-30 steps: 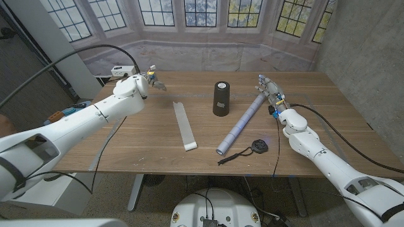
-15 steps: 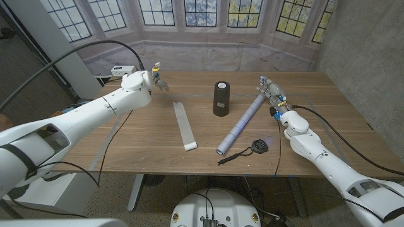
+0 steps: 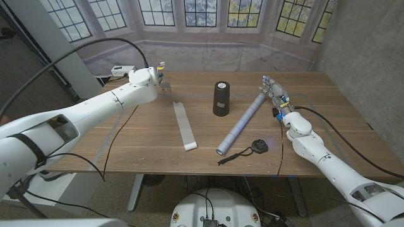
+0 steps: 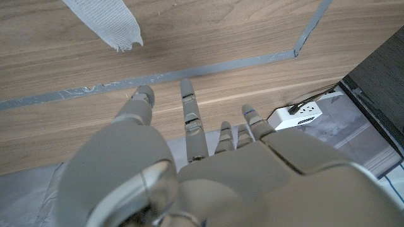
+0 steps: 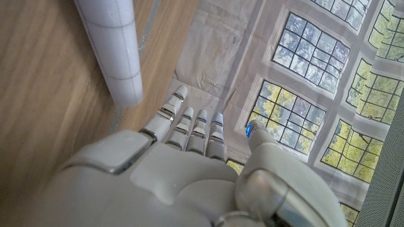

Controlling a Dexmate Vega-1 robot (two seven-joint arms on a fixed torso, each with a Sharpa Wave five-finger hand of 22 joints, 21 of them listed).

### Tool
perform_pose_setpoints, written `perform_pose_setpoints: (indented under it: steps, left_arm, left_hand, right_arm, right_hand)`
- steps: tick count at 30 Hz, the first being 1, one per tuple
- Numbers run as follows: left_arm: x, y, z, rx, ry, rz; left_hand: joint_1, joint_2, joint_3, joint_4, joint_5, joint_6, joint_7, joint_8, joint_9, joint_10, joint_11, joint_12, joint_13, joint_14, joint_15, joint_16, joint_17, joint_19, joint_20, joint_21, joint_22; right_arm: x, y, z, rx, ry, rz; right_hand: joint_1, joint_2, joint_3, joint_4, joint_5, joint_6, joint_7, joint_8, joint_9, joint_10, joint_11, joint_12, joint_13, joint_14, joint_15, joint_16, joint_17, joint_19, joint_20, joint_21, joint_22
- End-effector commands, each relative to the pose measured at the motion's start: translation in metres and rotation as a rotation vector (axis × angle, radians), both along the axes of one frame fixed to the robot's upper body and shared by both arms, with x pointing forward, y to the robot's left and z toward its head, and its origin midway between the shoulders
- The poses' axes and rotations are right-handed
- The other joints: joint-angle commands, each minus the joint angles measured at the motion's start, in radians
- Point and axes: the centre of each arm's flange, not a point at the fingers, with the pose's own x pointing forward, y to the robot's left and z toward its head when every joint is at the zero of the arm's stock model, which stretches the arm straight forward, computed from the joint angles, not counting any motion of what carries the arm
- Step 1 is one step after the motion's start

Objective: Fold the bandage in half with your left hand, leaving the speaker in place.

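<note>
White and ribbed, the bandage (image 3: 185, 126) is lying stretched out flat on the wooden bench (image 3: 145, 142), running from its far end near the left hand toward its near end by the front edge, with no fold in it yet. The black speaker (image 3: 221, 98) is standing upright just to the bandage's right, apart from it, and a pale rolled tube (image 3: 243, 123) is lying slanted beyond that, with a small black disc and cord (image 3: 251, 149) near its lower end. The left hand (image 3: 159, 79) is hovering near the far left part of the bench, close to the bandage's far end but not touching it; in the left wrist view its fingers (image 4: 189, 113) are reaching out straight and spread, holding nothing, with the frayed end of the bandage (image 4: 107, 24) lying ahead of them past a strip of grey tape (image 4: 208, 66). The right hand (image 3: 273, 89) is waiting at the far end of the tube, fingers extended and empty, touching nothing that I can make out. As I judge it, the task is sitting at the approach step: nothing is gripped yet. The next move is calling for the left hand to come down on the bandage's far end, pinch the thin cloth off the wood, and carry it over toward the near end, keeping clear of the speaker alongside.
</note>
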Motion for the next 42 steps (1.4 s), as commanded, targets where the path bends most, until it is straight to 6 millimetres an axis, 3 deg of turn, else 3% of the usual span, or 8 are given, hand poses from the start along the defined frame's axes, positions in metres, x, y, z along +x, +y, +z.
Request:
perform_pose_setpoints:
  steps: [1,14,30,42]
  left_arm:
    - [0.004,-0.006,-0.002,0.023,0.025,0.014]
    - [0.007,-0.008,-0.008,0.084,0.008,0.038]
    - [0.016,-0.026,-0.016,0.168,-0.044,0.023]
    - [0.020,-0.034,-0.033,0.154,-0.044,0.003]
  left_hand:
    - [0.012,0.004,-0.004,0.001,0.004,0.010,-0.001,0.004,0.002,0.008,-0.006,0.007,0.001,0.008,-0.004,0.010,0.002,0.018,-0.003,0.005,0.002]
    - [0.028,0.004,-0.003,-0.005,0.009,0.010,0.000,-0.007,0.002,0.024,-0.011,0.009,0.001,0.029,-0.012,0.013,0.001,0.037,-0.007,0.009,0.002]
    - [0.048,-0.006,-0.005,-0.010,0.010,0.027,0.001,-0.012,0.003,0.058,-0.019,0.014,0.000,0.065,-0.024,0.017,0.001,0.067,-0.010,0.014,0.002]
    - [0.083,-0.019,-0.001,-0.020,0.009,0.004,-0.002,-0.025,0.003,0.059,-0.020,0.010,0.000,0.069,-0.023,0.012,0.001,0.074,-0.010,0.012,0.002]
  right_arm:
    - [-0.004,-0.004,-0.002,0.016,-0.021,-0.008]
    - [-0.007,-0.005,-0.007,0.043,-0.039,-0.018]
    - [-0.007,-0.012,-0.010,0.077,-0.062,-0.031]
    - [-0.006,-0.016,-0.015,0.097,-0.066,-0.037]
  right_hand:
    - [0.014,0.001,0.002,-0.005,0.001,0.010,0.003,-0.001,0.000,0.005,0.000,0.002,0.002,0.008,-0.036,0.010,-0.001,0.011,-0.051,0.002,0.003]
    - [0.015,0.001,0.003,-0.006,0.001,0.015,0.003,-0.003,0.000,0.008,0.004,0.002,0.002,0.009,-0.037,0.010,-0.001,0.011,-0.050,0.001,0.003]
    - [0.016,0.001,0.005,-0.008,0.001,0.023,0.003,-0.004,0.000,0.010,0.003,0.001,0.002,0.010,-0.037,0.011,-0.001,0.012,-0.049,0.000,0.003]
    - [0.016,0.001,0.005,-0.008,0.001,0.029,0.003,-0.004,0.000,0.011,0.009,0.000,0.002,0.011,-0.034,0.011,0.000,0.012,-0.050,0.000,0.003]
